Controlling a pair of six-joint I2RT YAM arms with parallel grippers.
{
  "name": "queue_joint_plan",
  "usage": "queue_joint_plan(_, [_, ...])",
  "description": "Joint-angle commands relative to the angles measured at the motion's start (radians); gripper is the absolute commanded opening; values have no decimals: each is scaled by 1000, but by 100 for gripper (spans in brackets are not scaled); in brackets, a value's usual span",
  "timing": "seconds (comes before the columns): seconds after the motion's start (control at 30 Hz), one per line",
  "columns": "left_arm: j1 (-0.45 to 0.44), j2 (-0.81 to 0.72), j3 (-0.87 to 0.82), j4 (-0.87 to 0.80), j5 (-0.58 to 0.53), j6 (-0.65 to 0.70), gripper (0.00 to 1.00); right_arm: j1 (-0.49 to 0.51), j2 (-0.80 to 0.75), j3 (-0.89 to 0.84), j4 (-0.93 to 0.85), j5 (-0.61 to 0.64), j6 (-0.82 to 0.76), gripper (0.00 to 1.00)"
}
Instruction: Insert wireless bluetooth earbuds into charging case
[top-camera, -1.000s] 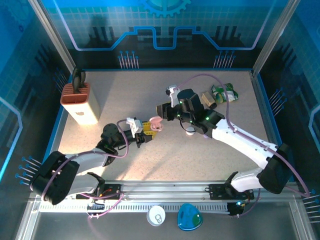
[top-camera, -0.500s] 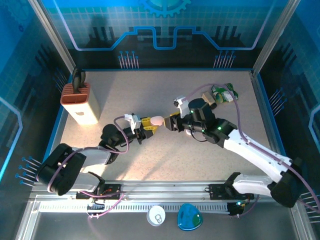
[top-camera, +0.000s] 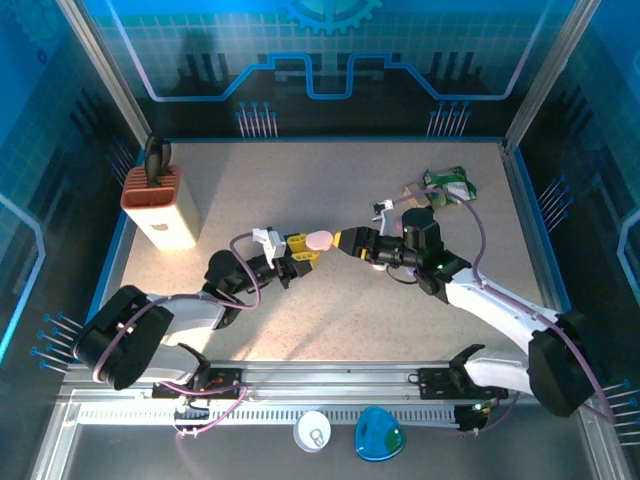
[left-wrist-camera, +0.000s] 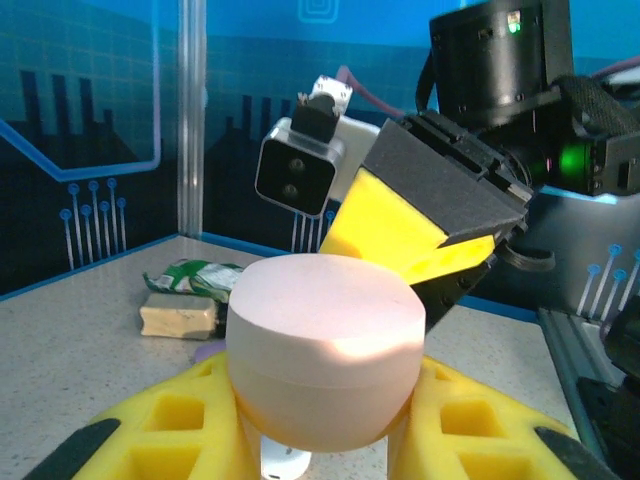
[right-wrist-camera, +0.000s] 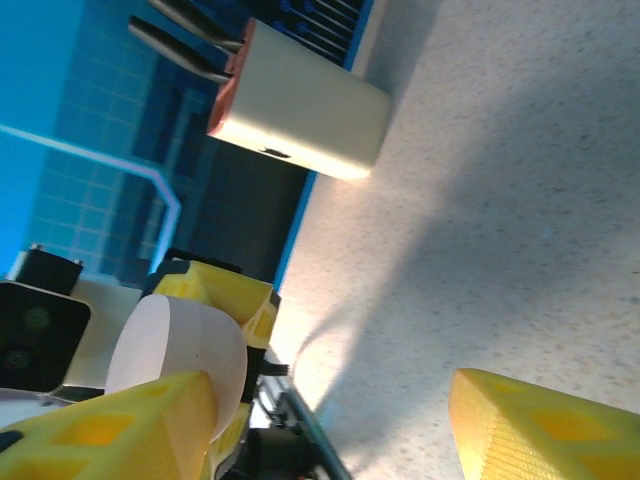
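Speckled counter (top-camera: 300, 190) inside blue-walled cell, arms meeting mid-counter.

Left gripper (top-camera: 300, 250): clamped on pink charging case (top-camera: 318, 240), yellow pads on both sides, case held up off the counter. Grip about the same as a second ago, but a little higher and slightly turned.

Right gripper (top-camera: 346, 243): this is the change. A second ago it sat higher and behind the case, jaws near closed. It has since swung down to the case's right side, level with it, pointing at the left gripper. Jaws now spread wide and holding nothing. In the right wrist view the case (right-wrist-camera: 180, 350) sits against the inside of one yellow finger (right-wrist-camera: 110, 425), with the other finger well apart. Left wrist view shows its yellow pad (left-wrist-camera: 395, 225) just behind the case top; can't tell if it touches.

Case looks shut, with a seam line around the body and no lid raised. No earbud in either gripper. A small white thing (left-wrist-camera: 283, 462) lies on the counter below the case, too cropped to say if it's an earbud.

Likely meaning: the right gripper is lining up on the held case to steady it. Can't see what's inside, but the case was open a second ago and is now shut, so the task looks late.

Further out: knife block (top-camera: 160, 205) far left, green wrapper (top-camera: 450, 185) far right.
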Motion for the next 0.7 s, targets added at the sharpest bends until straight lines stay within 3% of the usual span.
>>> queue_joint_plan(0.0, [-39,14,28,38,14,30,24,27,50,-27,267,-155,157,64])
queue_joint_plan(0.17, [-43,7,24,37,6,40,24,16,42,-43,215,-113,140,63])
queue_joint_plan(0.4, [-44,0,15,37,-25,70,24,-39,-89,-79,54,22,103,62])
queue_joint_plan(0.67, [-44,22,23,38,-24,78,24,-41,-135,-79,84,10,116,66])
